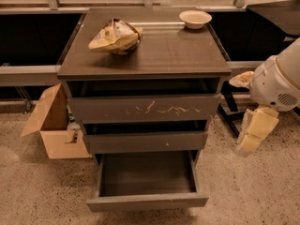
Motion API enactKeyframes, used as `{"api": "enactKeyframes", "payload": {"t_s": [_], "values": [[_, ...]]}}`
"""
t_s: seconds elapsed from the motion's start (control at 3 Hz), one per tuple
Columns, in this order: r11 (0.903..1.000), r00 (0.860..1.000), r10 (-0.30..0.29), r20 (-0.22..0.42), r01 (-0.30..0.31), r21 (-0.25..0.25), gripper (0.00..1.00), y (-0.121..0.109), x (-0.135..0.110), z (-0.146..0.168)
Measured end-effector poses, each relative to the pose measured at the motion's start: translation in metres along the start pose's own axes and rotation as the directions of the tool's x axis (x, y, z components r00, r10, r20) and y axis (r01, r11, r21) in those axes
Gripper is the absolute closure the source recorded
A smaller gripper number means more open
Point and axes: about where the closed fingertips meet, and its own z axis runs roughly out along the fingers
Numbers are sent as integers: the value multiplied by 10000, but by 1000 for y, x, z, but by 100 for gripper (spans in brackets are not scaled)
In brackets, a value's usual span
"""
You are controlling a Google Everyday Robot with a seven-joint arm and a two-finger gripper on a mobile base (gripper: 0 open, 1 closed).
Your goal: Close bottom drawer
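Note:
The bottom drawer (147,201) of the dark grey-brown cabinet (145,55) is pulled well out towards me. Its shallow box shows nothing inside. The middle drawer front (145,141) and the white-scratched top drawer front (145,108) stand slightly out from the cabinet. My gripper (253,131), cream-coloured, hangs from the white arm (279,81) to the right of the cabinet, at about the height of the middle drawer. It is apart from the cabinet and above and to the right of the open bottom drawer.
A crumpled chip bag (115,35) and a white bowl (195,18) sit on the cabinet top. An open cardboard box (54,125) stands on the floor at the left. Dark table legs (229,111) stand behind my arm. The floor is speckled.

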Motion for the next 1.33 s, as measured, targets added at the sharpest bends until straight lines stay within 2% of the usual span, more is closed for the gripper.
{"api": "enactKeyframes", "payload": {"t_s": [0.33,0.67,1.0,1.33], "values": [[9981,9963,-515,688,537,-307,0,11,-10,33],[9888,9758,-832,2023,1061,-1053,0,37,-25,104],[9807,9595,-697,2731,1161,-1576,0,57,-33,148],[9687,9456,-132,3250,927,-2305,0,79,-40,190]]}}
